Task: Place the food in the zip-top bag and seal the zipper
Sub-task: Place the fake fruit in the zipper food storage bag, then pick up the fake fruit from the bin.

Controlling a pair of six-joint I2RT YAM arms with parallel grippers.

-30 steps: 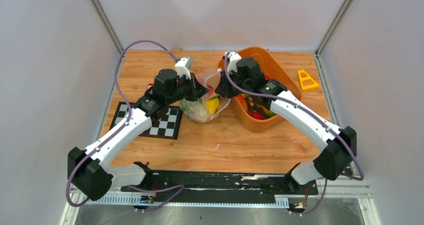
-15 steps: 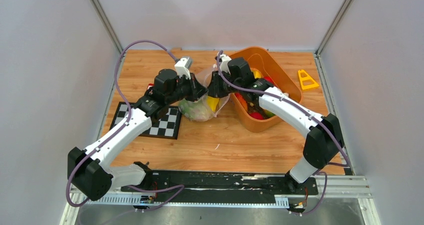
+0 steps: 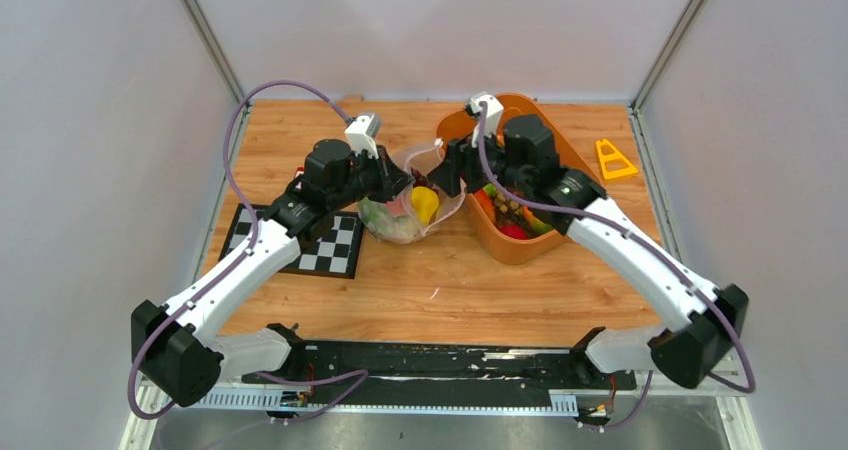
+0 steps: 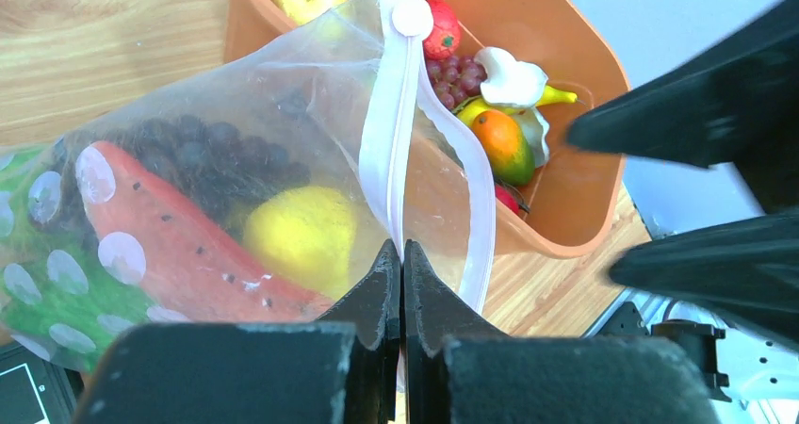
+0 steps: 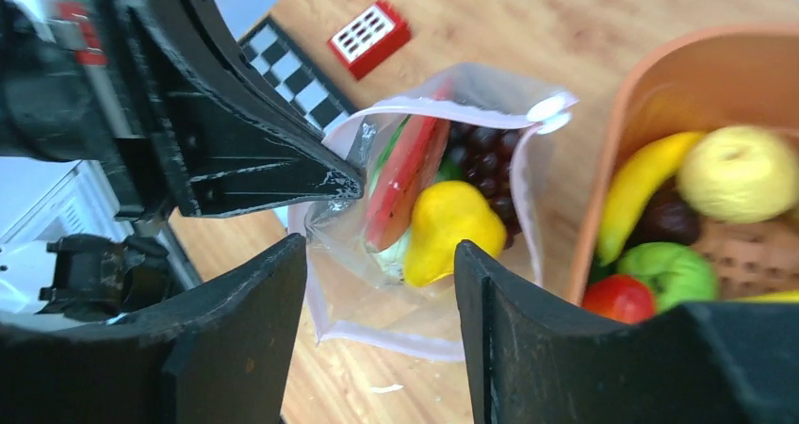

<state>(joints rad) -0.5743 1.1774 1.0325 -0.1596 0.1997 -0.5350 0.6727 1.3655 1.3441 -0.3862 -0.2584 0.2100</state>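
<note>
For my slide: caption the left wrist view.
Left tool shut on the white zipper strip of the clear plastic bag; red watermelon slice, yellow lemon, dark grapes inside.

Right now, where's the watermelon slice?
Inside the zip-top bag, beside the lemon; in the top view the bag sits mid-table between the checkerboard and the orange basket.

Top view: the left arm is covering part of the black-and-white checkerboard and most of the small red block; the right arm is masking the middle of the orange plastic basket. Left wrist view: the pale press-seal zipper is vanishing between the closed fingers of the left gripper; the clear dotted zip-top bag is dimming the purple grapes; the green cabbage is running off the left edge; the right gripper is appearing only as a black blur.
</note>
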